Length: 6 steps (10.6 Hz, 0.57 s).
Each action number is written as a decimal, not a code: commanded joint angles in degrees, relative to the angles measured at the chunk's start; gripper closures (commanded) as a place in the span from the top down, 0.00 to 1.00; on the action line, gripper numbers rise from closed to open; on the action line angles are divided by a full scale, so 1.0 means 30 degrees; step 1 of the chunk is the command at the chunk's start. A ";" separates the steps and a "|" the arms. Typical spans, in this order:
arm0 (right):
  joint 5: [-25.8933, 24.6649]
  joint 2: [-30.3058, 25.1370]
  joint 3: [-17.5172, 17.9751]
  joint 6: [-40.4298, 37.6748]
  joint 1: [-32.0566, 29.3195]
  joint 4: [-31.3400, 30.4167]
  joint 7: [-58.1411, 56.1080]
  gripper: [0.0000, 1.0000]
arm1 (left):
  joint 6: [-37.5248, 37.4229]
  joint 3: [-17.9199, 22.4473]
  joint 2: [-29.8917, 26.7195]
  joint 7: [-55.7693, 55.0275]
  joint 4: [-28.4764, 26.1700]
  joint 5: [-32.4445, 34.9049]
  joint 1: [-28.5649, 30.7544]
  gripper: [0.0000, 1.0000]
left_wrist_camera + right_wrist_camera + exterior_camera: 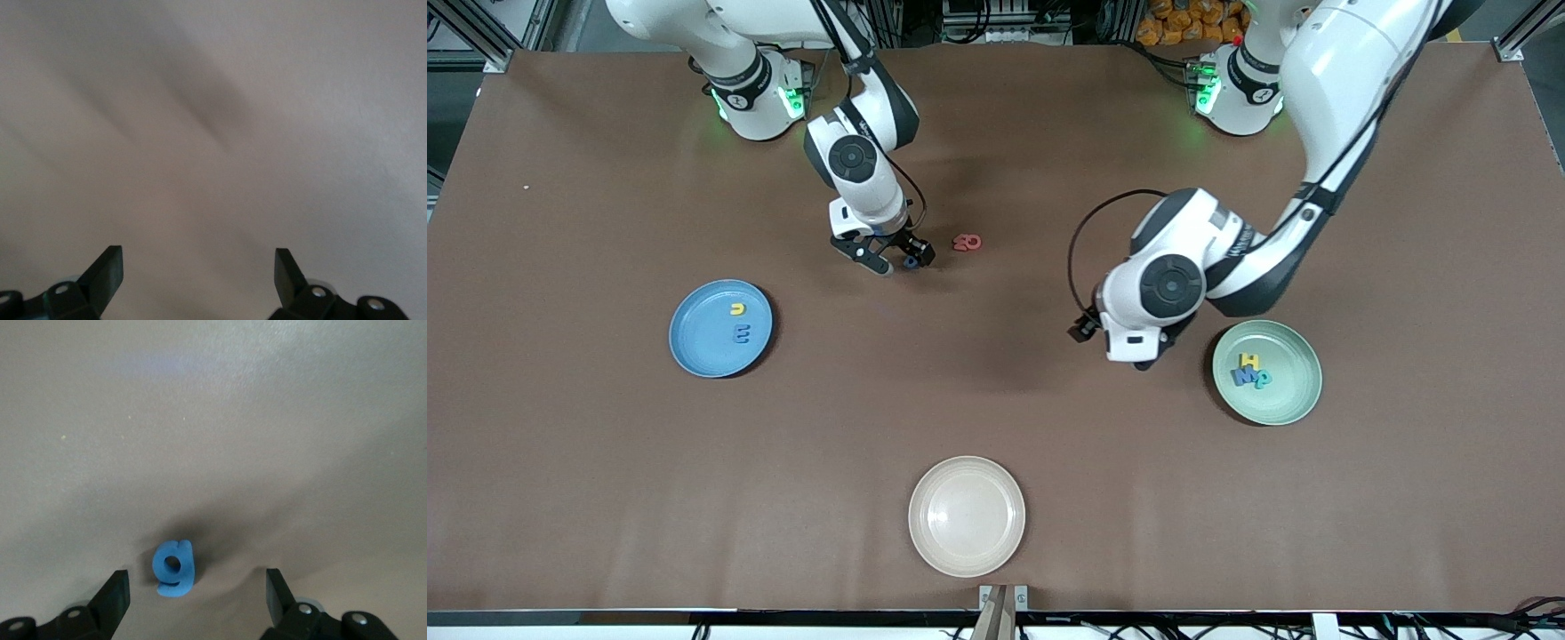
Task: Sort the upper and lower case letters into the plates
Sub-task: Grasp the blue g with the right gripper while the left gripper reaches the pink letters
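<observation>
We see the right claw [193, 593] low over the counter [996, 409], fingers spread on either side of the blue g [175, 568], not touching it. Two red letters [967, 242] lie beside the g, toward the left arm's end. The blue plate [694, 347] holds u [737, 308] and m [742, 334]. The green plate [1289, 400] holds H [1250, 360], M [1242, 376] and the teal letter [1262, 380]. The left claw [199, 275] hangs open over bare counter beside the green plate.

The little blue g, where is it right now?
The blue g lies on the brown table between the open jaws of the right gripper, beside the red letters and farther from the front camera than all three plates.
</observation>
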 commanded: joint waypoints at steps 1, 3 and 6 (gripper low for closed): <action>0.0455 0.0092 -0.0145 0.0436 0.0418 -0.0183 0.0126 0.90 | 0.1753 0.0140 0.0645 -0.3178 0.0056 -0.0312 -0.1650 1.00; 0.0426 0.0208 -0.0145 0.0436 0.0447 -0.0183 0.0126 0.83 | 0.3131 0.0257 0.0881 -0.5523 -0.0119 -0.0165 -0.2736 1.00; 0.0426 0.0238 -0.0145 0.0436 0.0447 -0.0183 0.0126 0.61 | 0.5565 0.0404 0.0853 -1.0761 -0.1348 0.1320 -0.4201 1.00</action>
